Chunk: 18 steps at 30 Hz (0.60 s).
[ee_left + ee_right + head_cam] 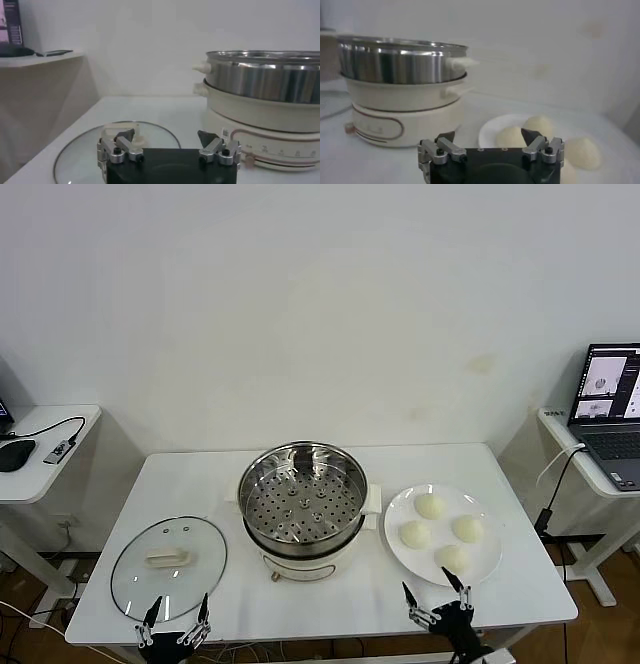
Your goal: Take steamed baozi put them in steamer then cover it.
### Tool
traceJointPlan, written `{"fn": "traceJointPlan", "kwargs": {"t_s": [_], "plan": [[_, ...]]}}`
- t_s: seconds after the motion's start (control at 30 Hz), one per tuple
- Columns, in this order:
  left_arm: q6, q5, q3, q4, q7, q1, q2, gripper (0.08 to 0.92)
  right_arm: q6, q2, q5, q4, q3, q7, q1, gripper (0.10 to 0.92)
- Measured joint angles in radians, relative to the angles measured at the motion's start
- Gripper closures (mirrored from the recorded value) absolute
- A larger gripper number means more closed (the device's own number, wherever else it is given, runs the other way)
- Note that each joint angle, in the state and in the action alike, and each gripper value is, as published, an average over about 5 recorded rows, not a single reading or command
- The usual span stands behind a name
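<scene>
At the near table edge, both grippers are raised above the tabletop: left gripper [177,621] just in front of the cover [168,568], right gripper [436,598] just in front of the plate [398,509]. Left jaws spread wide, nothing between them; wrist view confirms, left gripper [166,142] with fingers [125,144] parted over the glass of the cover [82,152]. Right jaws equally wide, empty; right gripper [488,139] shows fingers [538,145] apart with the baozi beyond them, no contact visible. Cover lies flat on the table [200,474], left of the steamer, cream handle up, apart from the pot. Plate sits right of the steamer, near it, and carries all four steamed baozi [442,532] in a loose cluster, one nearest the gripper, one farthest, two in between side by side. From the right wrist, at least three steamed baozi [511,136] visible on the plate [487,134]. Steamer [302,509] is mid-table between cover and plate, uncovered, perforated tray bare, white side handles on either side; steel upper section on white base in the wrist views, steamer [260,90] and steamer [402,82]. Behind: white wall. Side desk on the left with a mouse [14,453] and cable, desk on the right with an open laptop [612,416].
</scene>
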Motion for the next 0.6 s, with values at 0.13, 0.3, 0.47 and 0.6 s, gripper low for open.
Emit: {"fn": "traceJointPlan", "kwargs": {"t_s": [0.13, 0.3, 0.47, 0.6], "plan": [[0.013, 0.009, -0.008, 0.0, 0.001, -0.012, 0.009, 0.177, -0.023, -0.07, -0.086, -0.011, 0.023, -0.033, 0.05, 0.203], [0.04, 0.031, -0.014, -0.004, -0.003, -0.033, 0.022, 0.177, -0.066, -0.203, -0.204, -0.046, 0.023, -0.123, 0.157, 0.203], [0.077, 0.06, -0.017, -0.011, -0.006, -0.054, 0.025, 0.177, -0.093, -0.343, -0.28, -0.113, -0.058, -0.24, 0.318, 0.203], [0.097, 0.077, -0.025, -0.012, -0.01, -0.065, 0.023, 0.177, -0.102, -0.437, -0.309, -0.19, -0.19, -0.341, 0.497, 0.203]]}}
